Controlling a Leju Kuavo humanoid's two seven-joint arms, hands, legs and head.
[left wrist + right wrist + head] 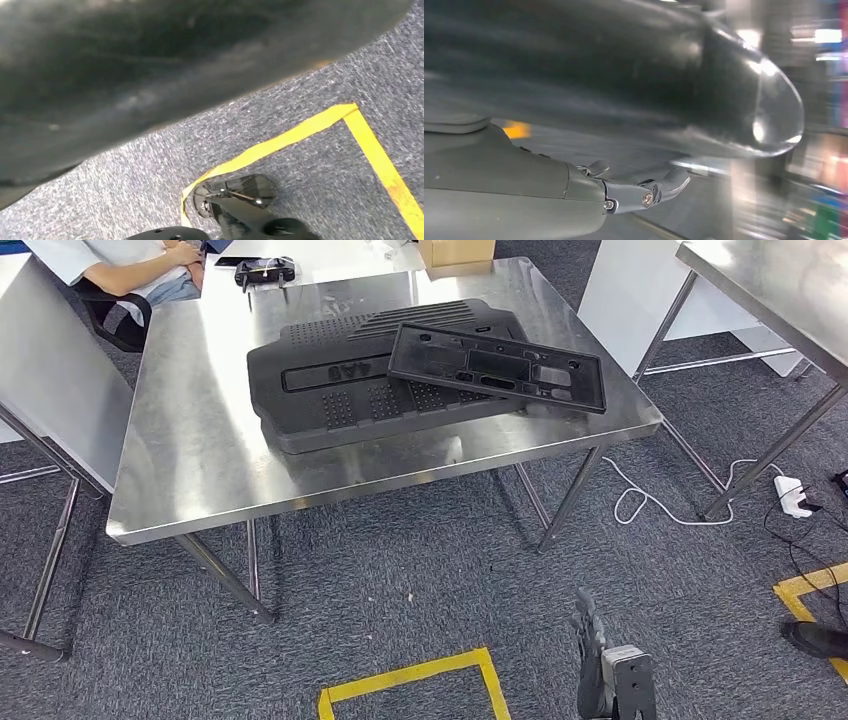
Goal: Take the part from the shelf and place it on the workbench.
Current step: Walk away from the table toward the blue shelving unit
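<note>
Two black moulded plastic pieces are seen on the steel table [200, 480]: a large ribbed panel [340, 380] lying flat near the middle, and a flat rectangular frame part [497, 367] resting on top of it, tilted so that its right end reaches out past the panel toward the table's right edge. The frame is judged to be light and stiff, thin enough to flex a little if lifted by one end, with a matt surface that should not be slippery. Its cut-out openings and its long outer rails are judged to offer the best hold, ideally near the middle of a long side so that it stays level.

The right robot hand [600, 665] is seen low over the carpet, well apart from the table, with nothing held and its fingers [664, 185] extended. The state of the left robot hand cannot be told.

A cardboard box [455, 252] stands at the table's far edge; its contents cannot be seen. A small black device [264, 273] lies nearby, and a seated person's arm [140, 275] rests at the far left corner.
</note>
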